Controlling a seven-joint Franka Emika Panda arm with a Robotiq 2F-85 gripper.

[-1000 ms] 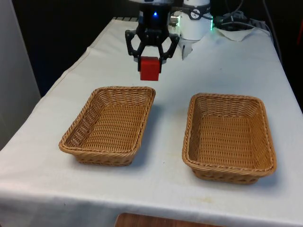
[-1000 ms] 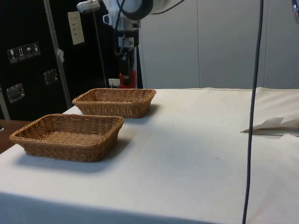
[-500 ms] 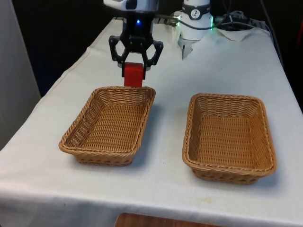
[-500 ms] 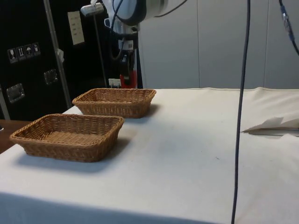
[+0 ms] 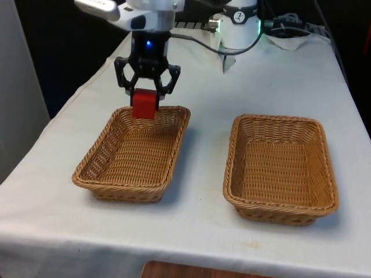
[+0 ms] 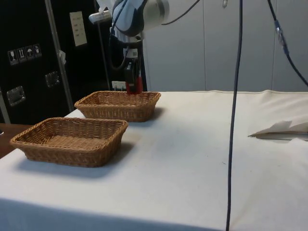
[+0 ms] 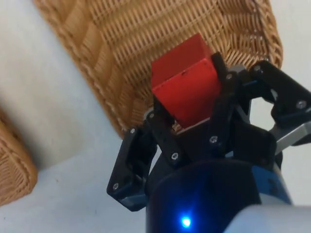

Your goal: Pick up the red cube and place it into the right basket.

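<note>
The black fingers [image 7: 160, 138] squeeze the red cube [image 5: 144, 104] tight, so the gripper [image 5: 146, 99] has it and it hangs in the air. A moment ago the cube was farther back over the bare cloth; now it has come forward and hangs just above the far rim of the basket [image 5: 134, 152] on the front view's left. That means dropping it in comes next, I think. The other basket [image 5: 280, 167] sits well apart. The wrist view shows the cube [image 7: 185, 88] over woven basket floor; the side view also shows it just above the back basket.
</note>
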